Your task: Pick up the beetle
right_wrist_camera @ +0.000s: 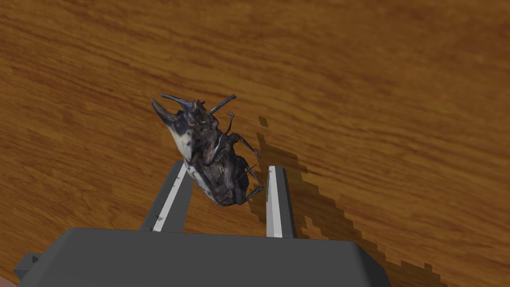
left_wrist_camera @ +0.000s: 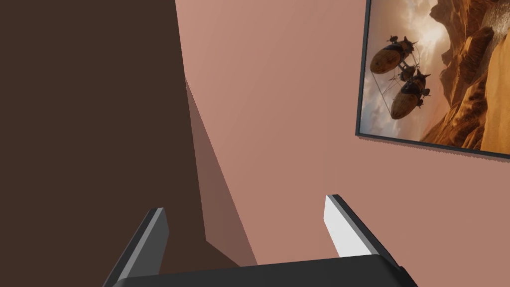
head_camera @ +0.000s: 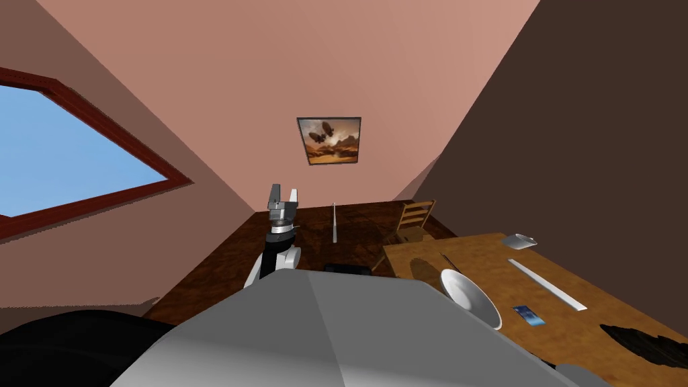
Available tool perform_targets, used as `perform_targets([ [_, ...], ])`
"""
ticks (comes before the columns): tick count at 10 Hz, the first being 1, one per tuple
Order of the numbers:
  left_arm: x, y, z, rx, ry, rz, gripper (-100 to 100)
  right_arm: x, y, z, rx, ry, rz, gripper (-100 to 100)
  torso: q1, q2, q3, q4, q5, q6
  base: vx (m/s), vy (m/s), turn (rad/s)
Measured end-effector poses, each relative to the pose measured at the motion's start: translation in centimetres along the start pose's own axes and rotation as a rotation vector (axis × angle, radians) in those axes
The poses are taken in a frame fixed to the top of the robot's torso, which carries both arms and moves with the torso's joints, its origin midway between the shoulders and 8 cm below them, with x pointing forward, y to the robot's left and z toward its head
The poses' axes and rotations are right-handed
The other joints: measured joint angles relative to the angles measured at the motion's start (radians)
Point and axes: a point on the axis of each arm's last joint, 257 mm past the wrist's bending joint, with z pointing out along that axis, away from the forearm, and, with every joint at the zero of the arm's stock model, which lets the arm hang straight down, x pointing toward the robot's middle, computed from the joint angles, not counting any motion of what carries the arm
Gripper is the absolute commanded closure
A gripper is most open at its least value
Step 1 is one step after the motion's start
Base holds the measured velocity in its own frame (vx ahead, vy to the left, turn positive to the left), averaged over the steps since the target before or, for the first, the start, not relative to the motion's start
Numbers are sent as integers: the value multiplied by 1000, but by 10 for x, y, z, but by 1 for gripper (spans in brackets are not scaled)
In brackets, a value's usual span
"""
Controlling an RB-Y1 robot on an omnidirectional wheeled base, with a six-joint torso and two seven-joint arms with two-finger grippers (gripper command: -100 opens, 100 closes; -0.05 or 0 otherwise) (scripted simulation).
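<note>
Holding beetle (right_wrist_camera: 209, 159) w/ right jaws over wood table (right_wrist_camera: 398, 99); pink walls (head_camera: 376, 67).

Dark horned beetle (right_wrist_camera: 211, 154) held in the right claw (right_wrist_camera: 228, 168).
Mottled grey-black body with a pale flank and thin legs; its rear sits between the two fingers, horns pointing away, over a brown wooden surface (right_wrist_camera: 388, 89).

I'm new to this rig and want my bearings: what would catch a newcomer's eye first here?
The dark horned beetle, held between the right end effector's closed fingers over the wooden table. Next, the left end effector, raised and open, pointing toward the framed airship picture.
</note>
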Motion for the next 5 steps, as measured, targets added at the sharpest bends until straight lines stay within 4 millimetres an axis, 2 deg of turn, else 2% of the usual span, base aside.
perform_targets([
  [1, 0, 0, 0, 0, 0, 0, 0, -1, -2, -1, 0, -3, 2, 100, -1, 0, 0, 1, 0, -2, 53, 9, -54],
  [3, 0, 0, 0, 0, 0, 0, 0, -8, -10, -4, 2, -16, -33, 100, -3, 2, 1, 0, 0, 0, 87, 17, -218],
  [4, 0, 0, 0, 0, 0, 0, 0, -8, -13, -6, 3, -19, -50, 100, -3, 2, 1, 0, 0, -1, 36, 16, -31],
  [5, 0, 0, 0, 0, 0, 0, 0, -7, -13, -6, 2, -18, -54, 0, -3, 4, 2, 1, -1, -2, 6, 3, 4],
])
